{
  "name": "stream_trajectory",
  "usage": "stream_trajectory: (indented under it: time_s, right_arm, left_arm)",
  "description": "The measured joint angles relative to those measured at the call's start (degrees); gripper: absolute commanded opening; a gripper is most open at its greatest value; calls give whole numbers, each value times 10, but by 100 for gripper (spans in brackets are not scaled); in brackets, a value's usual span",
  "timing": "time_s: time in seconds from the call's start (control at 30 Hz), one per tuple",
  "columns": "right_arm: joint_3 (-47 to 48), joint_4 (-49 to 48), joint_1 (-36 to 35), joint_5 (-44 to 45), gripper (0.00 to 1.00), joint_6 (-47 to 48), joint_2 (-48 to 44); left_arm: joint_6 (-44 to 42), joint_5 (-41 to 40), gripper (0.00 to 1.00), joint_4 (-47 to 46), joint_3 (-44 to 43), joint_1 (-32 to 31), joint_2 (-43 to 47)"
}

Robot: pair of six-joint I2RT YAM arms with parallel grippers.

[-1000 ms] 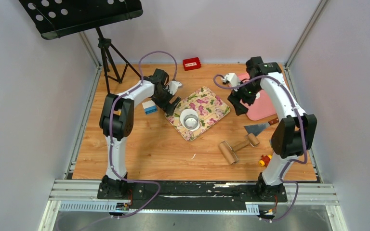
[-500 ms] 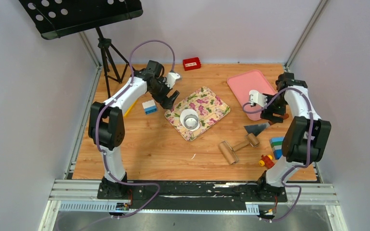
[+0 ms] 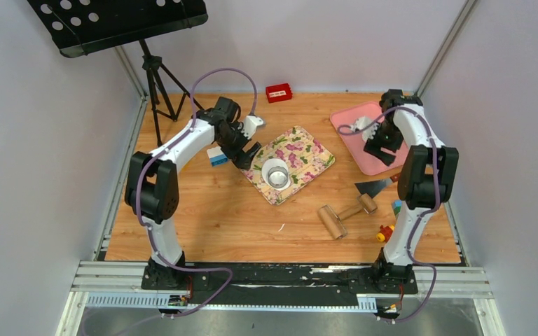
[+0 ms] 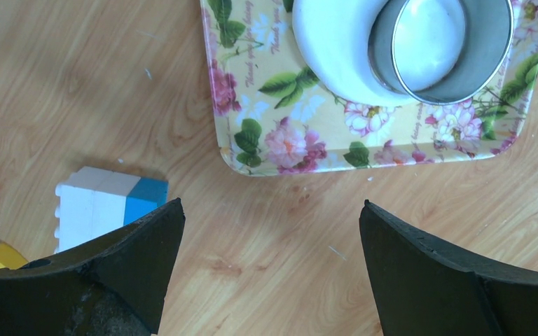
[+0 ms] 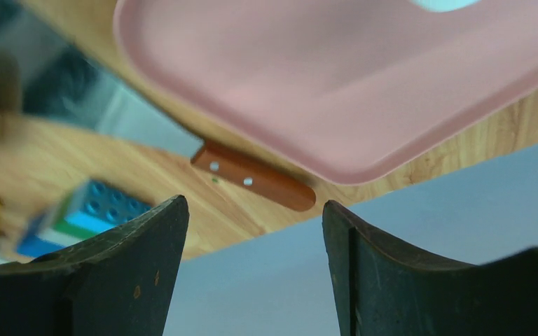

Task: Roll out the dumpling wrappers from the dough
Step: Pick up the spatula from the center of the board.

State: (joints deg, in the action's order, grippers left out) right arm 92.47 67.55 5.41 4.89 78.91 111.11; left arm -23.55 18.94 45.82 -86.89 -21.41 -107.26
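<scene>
The dough is lying on the floral tray, and the ring cutter is sitting on it. White is showing inside the ring and bulging out past it on one side.

The left gripper is hanging over the bare table just off the tray's edge, with its jaws standing wide apart and gripping nothing. In the left wrist view the dough is lying beyond the fingertips, further in on the tray and off toward the right-hand finger, touching neither. A white-and-blue block is lying on the table beside the other finger.

From above, the left gripper is sitting between the block and the floral tray, with the dough and cutter near it on the tray.

The right gripper is hanging over the near edge of the pink tray, well apart from the dough. Its jaws are also standing wide and empty. The scraper handle is lying below them, beside the pink tray.

The rolling pin is lying on the table, nearer the arm bases.
</scene>
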Motion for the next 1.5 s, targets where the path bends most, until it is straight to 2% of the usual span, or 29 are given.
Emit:
stream_trajectory:
  time_s: [0.07,0.2,0.37,0.5,0.8,1.23,1.4,1.5]
  right_arm:
    - [71,18,-10,-18,70,-134,38]
    - [96,24,13,-83,71,-349,45]
    - [7,-30,70,-114,71,-545,-1]
    - [-39,-65,85,-97,71,-639,-28]
    - [-41,-128,118,-34,71,-756,0]
    - [-55,-151,114,3,68,-817,33]
    - [-54,-149,103,21,56,-819,40]
    - [-54,-151,100,26,51,-822,41]
  left_arm:
    - [0,0,100,-1,10,0,9]
    - [1,0,100,-5,24,0,28]
    - [1,0,100,-10,29,0,52]
    - [1,3,100,-19,37,0,68]
    - [-5,6,100,-23,39,0,74]
    - [-7,4,100,-18,28,-16,71]
    - [-7,2,100,-15,28,-19,71]
    - [-7,0,100,-13,28,-19,71]
